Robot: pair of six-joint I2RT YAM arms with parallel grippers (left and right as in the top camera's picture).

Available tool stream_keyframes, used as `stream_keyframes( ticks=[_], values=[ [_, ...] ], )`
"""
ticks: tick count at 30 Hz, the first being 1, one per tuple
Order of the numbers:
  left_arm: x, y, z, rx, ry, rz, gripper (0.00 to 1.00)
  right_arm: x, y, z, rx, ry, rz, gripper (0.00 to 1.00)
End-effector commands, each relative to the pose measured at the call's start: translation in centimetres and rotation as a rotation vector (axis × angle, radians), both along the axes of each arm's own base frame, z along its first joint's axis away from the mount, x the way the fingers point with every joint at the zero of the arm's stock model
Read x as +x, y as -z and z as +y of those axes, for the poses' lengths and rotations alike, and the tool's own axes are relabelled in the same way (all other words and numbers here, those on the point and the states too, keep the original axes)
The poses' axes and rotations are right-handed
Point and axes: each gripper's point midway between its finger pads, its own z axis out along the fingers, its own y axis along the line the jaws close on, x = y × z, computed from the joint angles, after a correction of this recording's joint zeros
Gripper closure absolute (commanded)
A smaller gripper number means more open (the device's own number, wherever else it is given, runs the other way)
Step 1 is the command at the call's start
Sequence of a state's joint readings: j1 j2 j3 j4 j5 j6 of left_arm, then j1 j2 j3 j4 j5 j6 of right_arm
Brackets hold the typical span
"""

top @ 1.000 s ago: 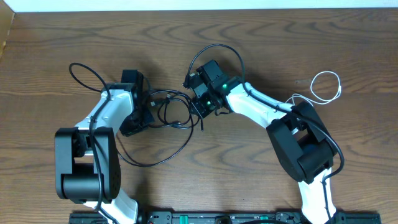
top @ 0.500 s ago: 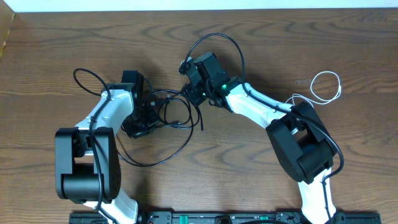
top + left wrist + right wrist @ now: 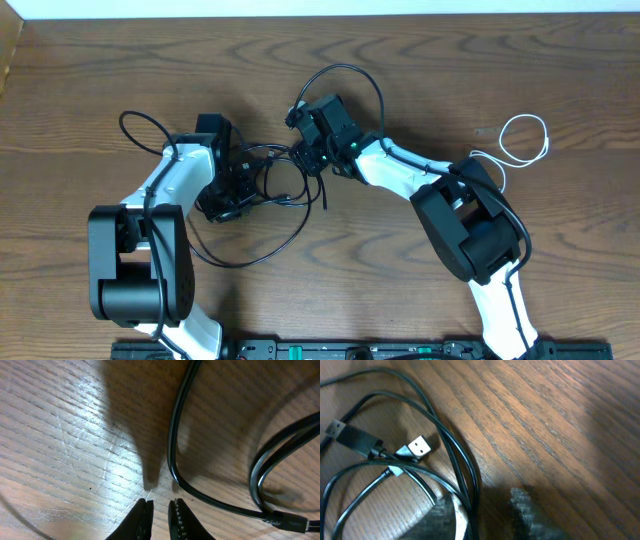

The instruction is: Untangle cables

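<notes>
On the brown wooden table [image 3: 90, 70], the left gripper [image 3: 160, 512] hangs low over the wood with its black fingertips barely parted and nothing between them. It is just beside a bend of the long, thin black cable [image 3: 171, 450], whose loops lie tangled between the two arms. The right gripper [image 3: 487, 510] stands released over the same tangle, jaws apart, with black strands running past the inner face of one finger near a flat silver plug [image 3: 417, 448]. At the far right the short, thin white cable [image 3: 547, 140] lies in a loop, well apart from the black one.
</notes>
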State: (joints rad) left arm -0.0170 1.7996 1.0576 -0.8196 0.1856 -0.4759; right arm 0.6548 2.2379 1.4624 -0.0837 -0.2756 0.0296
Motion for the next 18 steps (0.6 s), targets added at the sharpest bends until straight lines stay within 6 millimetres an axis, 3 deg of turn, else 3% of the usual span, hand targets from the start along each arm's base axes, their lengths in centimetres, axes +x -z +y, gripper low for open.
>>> stream_keyframes(
  ticks=[1,3,5,11,18],
  values=[
    [-0.8,0.5,-0.1,-0.005,-0.017,0.033,0.83,-0.6,1.6,0.2,-0.017,-0.011,0.02,0.91],
    [-0.8,0.5,-0.2,-0.008,-0.017,0.032,0.83,-0.4,1.3,0.4,-0.007,-0.011,0.008,0.99],
    [-0.7,0.5,-0.2,-0.008,-0.016,0.031,0.75,-0.1,0.2,0.9,0.023,-0.019,-0.015,0.99],
    [-0.6,0.5,-0.4,-0.022,-0.007,0.026,0.74,-0.1,-4.2,0.9,0.055,-0.021,-0.053,0.99],
    [1.6,-1.7,-4.8,-0.352,0.106,-0.09,0.74,-1.5,-9.6,0.0,0.066,-0.026,-0.064,0.99]
  ],
)
